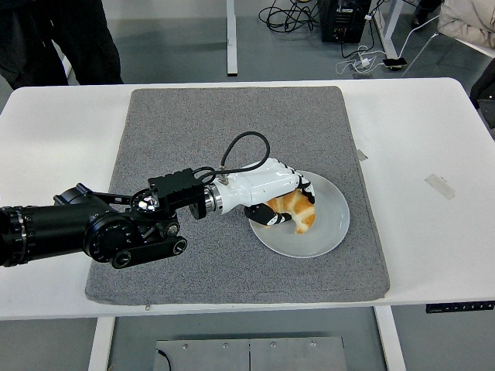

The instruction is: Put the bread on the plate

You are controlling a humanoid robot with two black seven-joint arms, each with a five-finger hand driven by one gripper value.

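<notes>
Near edge of the white counter [433, 270] bare along the bottom, a grey mat [178, 139] spread over its middle. On the mat's near right part, a pale round plate [329, 232]. Reaching in from the left, the black left arm [69, 232], ending in a white left hand [267, 193] set low over the plate's left rim, fingers curled around the bread [298, 209]. Bread golden and crescent-like, lying inside the plate's rim, its lower tip apparently touching the dish; hard to tell whether resting its full weight there. Nothing else in the plate.

Judged from this: carrying done, bread at its goal, only letting go and drawing the hand clear left. Grasp not yet loosened, so task close to complete but not finished.

Farther back, bare mat up to its far edge, then counter. Beyond the counter, floor with cables [302, 15] and a dark box, and a person's dark clothing [62, 39] at top left. Right arm nowhere visible.
</notes>
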